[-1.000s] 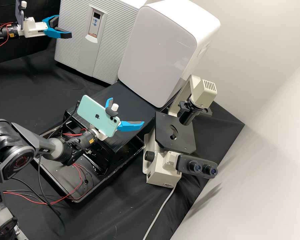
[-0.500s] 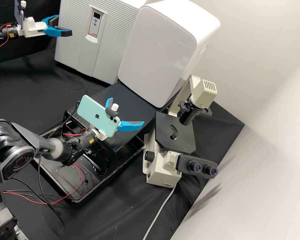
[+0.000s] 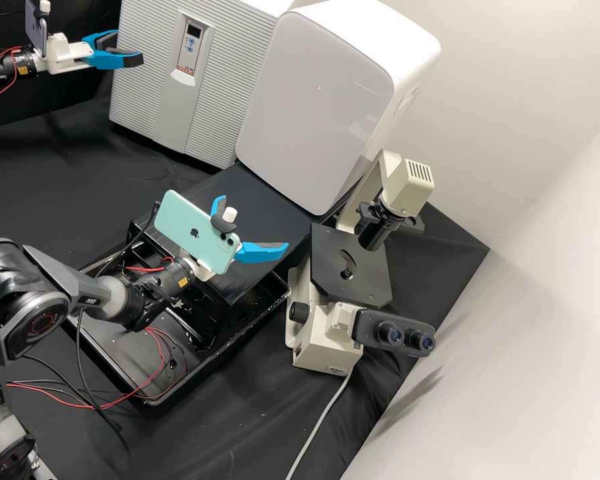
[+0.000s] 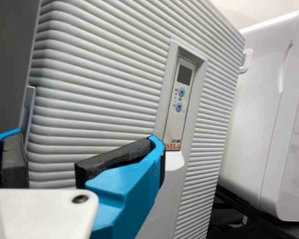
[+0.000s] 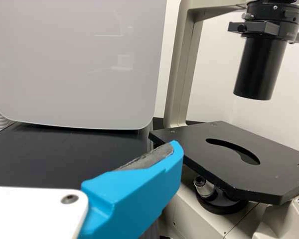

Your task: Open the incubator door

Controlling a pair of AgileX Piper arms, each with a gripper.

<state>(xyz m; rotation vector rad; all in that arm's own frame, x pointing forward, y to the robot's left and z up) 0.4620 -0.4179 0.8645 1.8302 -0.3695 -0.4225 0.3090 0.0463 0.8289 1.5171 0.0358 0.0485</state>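
Incubator door [image 3: 150,100], light grey and finely ribbed, lies just before the left gripper [image 3: 129,51], whose two bright blue, black-padded fingers stand apart. Next comes a glossy white rounded cabinet [image 3: 317,100]; nearer the camera, the right gripper [image 3: 255,225], likewise spread, points towards a beige microscope [image 3: 335,333] with a black stage [image 3: 347,267].

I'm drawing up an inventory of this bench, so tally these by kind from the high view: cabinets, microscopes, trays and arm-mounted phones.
Cabinets: 2 (ribbed grey cabinet, smooth white cabinet)
Microscope: 1
Black tray: 1
Phones: 2 (mint phone, dark phone)
Total: 6
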